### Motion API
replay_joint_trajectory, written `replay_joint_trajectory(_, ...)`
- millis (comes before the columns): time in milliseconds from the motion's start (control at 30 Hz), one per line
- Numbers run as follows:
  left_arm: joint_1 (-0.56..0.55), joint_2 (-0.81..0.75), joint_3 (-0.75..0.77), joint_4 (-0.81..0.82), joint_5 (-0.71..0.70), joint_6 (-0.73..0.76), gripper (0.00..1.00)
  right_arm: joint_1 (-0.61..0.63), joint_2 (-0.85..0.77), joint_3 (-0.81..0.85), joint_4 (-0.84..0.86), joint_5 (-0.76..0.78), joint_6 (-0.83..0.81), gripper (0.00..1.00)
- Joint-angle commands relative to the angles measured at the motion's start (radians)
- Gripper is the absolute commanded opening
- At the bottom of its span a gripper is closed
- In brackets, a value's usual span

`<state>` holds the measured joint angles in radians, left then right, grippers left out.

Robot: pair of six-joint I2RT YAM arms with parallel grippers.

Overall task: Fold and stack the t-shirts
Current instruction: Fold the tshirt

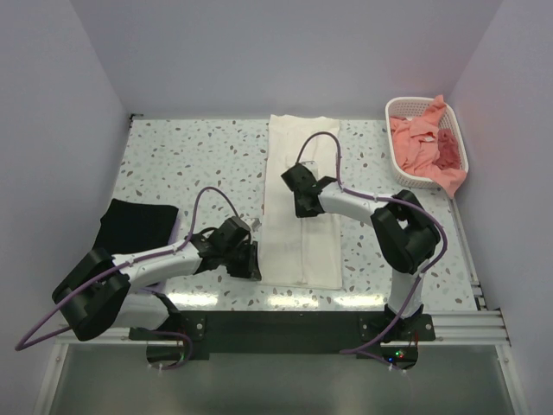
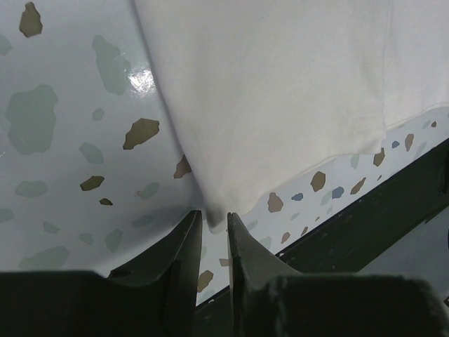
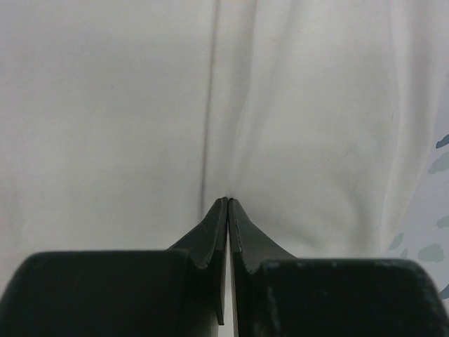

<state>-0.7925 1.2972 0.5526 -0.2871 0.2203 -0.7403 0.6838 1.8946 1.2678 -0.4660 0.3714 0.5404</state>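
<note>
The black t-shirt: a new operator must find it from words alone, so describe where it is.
Start at the speckled table. On its left side the black t-shirt lies folded flat. It is the only dark cloth: the cream-white t-shirt stretches down the middle, pink ones fill the basket.

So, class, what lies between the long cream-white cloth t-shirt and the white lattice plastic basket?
Only bare speckled tabletop; the top external view shows it.

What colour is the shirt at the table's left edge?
The shirt is black; top external view shows it best.
</note>
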Motion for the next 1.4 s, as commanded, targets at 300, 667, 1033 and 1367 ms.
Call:
replay_joint_trajectory(300, 0.003, -0.018, 0.013, 0.011, -0.006, 0.004, 0.25, 0.037, -0.060, 0.019, -0.013, -0.025, -0.003, 0.00)
replay_joint_trajectory(667, 0.003, -0.026, 0.010, 0.009, -0.006, 0.002, 0.25, 0.042, -0.012, 0.022, -0.023, -0.045, 0.000, 0.02)
replay_joint_trajectory(1033, 0.003, -0.075, 0.030, -0.023, -0.018, 0.002, 0.29, -0.010, -0.176, 0.059, -0.082, -0.159, -0.014, 0.40)
replay_joint_trajectory(1367, 0.003, -0.088, 0.046, -0.024, -0.019, 0.010, 0.30, -0.095, -0.387, -0.097, -0.072, -0.239, 0.016, 0.18)
